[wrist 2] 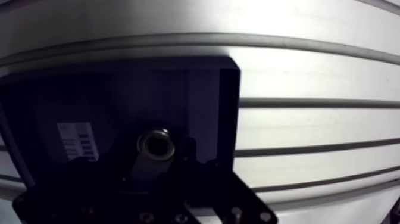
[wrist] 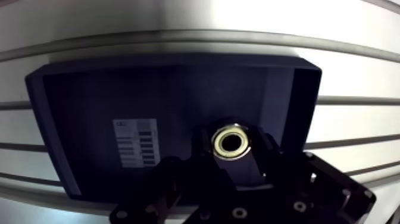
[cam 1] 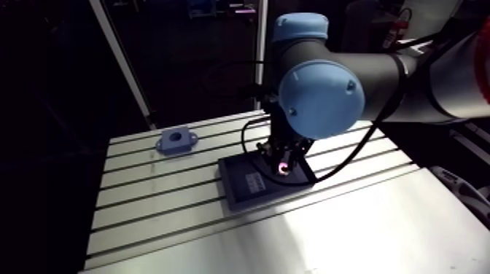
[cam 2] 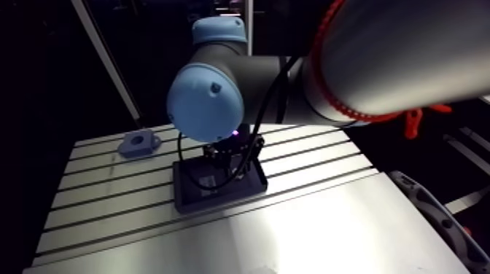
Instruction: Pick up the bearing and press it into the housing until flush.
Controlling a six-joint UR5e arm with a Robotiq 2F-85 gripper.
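**Gripper [wrist: 233,156] down in the dark tray [wrist: 71,119], open around the bearing [wrist: 232,143].**

The gripper stands low over the tray, near the middle of the slotted table [cam 1: 350,218], because the bearing is there. The ring shows bore-up just beside a white label [wrist: 136,143]. The dark fingers [wrist: 266,159] stand clear of its opposite sides, so they look spread rather than closed on it. Once held across its outer rim, it should stay level for pressing. The blue-grey housing [cam 1: 176,141] sits well apart toward the table's far corner, hole upward, so the lift and carry are not yet done.
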